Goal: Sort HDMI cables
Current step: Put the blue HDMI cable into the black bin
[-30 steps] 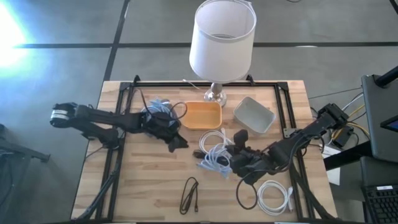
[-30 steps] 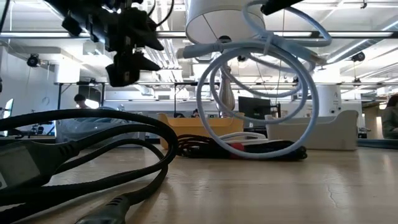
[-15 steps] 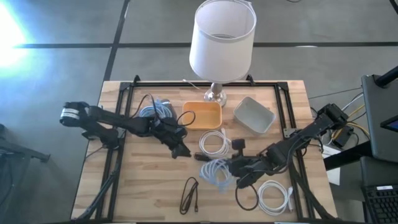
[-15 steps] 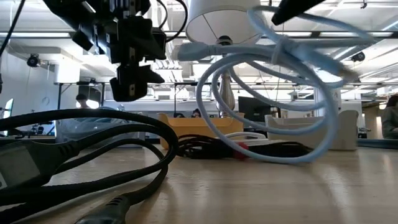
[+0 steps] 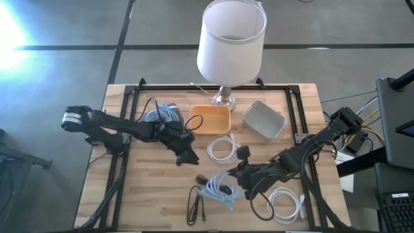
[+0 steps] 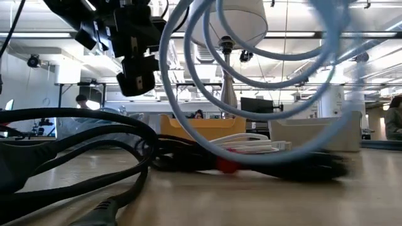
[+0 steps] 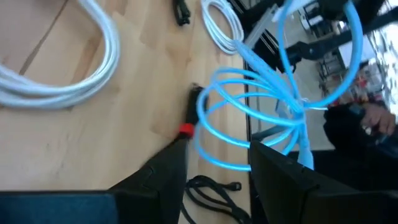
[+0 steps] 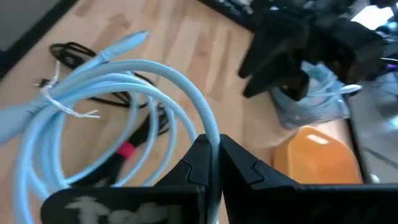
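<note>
Right now the right gripper (image 5: 240, 176) sits over the front middle of the wooden table (image 5: 149, 207), fingers pinched tight on one strand of a light blue coiled HDMI cable (image 5: 218, 191). Right wrist view shows the loop (image 8: 106, 106) hanging off the closed fingertips, clear of the wood. Low view: same blue loop (image 6: 251, 81) fills the frame, lifted above the tabletop.

Left gripper (image 5: 186, 155) hovers left of centre, near the orange plastic tray (image 5: 210, 120), fingers spread apart with nothing between them.

White coiled cable (image 5: 222, 149) lies flat in front of the orange tray. Second white coil (image 5: 283, 204) lies at the front right. Thin black cable bundle (image 5: 196, 202) lies near the front edge, just beside the held blue loop. Black cable with red band (image 8: 134, 146) lies under the lifted loop. More light blue cables (image 5: 162, 114) are piled left of the orange tray. Grey plastic tray (image 5: 264, 120) sits right of the orange one, tilted. White-shaded table lamp (image 5: 231, 40) stands at the back.
</note>
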Tool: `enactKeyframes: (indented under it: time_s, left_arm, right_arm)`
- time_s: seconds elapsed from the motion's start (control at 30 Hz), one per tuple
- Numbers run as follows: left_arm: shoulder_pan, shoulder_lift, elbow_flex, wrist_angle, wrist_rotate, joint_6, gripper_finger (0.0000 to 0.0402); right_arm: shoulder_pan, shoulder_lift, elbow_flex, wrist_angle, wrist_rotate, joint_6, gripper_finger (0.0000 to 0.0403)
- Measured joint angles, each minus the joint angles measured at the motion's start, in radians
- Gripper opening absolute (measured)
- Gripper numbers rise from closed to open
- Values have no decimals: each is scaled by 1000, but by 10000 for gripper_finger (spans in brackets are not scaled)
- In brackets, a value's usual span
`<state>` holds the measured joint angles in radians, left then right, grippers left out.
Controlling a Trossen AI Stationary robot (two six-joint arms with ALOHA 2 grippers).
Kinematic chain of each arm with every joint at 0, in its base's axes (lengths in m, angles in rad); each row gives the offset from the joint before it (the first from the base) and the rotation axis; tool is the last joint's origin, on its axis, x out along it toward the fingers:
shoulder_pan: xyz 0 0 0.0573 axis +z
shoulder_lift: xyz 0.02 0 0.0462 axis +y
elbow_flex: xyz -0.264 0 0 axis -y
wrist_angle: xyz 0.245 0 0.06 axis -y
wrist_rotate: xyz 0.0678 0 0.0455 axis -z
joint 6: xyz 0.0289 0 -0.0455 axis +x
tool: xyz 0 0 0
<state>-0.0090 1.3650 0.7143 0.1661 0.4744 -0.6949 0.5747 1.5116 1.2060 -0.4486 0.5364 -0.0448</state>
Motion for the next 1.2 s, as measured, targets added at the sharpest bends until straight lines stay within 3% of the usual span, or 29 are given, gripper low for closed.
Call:
enactKeyframes:
  time_s: [0.23,0.37,0.47,0.63,0.8,0.97,1.07,1.2]
  left_arm:
    - [0,-4,0,-1,0,36,177]
    - [0,-4,0,-1,0,37,177]
    - [0,-4,0,-1,-2,39,177]
    - [0,-4,0,-1,-1,64,177]
    - [-2,-4,0,-1,6,214,177]
    - [-6,-4,0,-2,5,369,177]
    - [-6,-4,0,-1,3,378,177]
    - [-6,-4,0,49,-55,280,177]
  right_arm:
    - [-1,-3,-3,-53,112,63,13]
    - [-22,8,-16,-36,-63,149,13]
    - [-17,9,-18,-50,-87,163,13]
    - [-3,-23,-2,-43,84,89,13]
    - [-8,-47,-4,-75,247,-18,13]
    - [-10,-96,-4,-146,400,86,13]
    - [-10,-132,-6,-169,439,154,13]
    - [-14,-155,-13,-167,437,194,13]
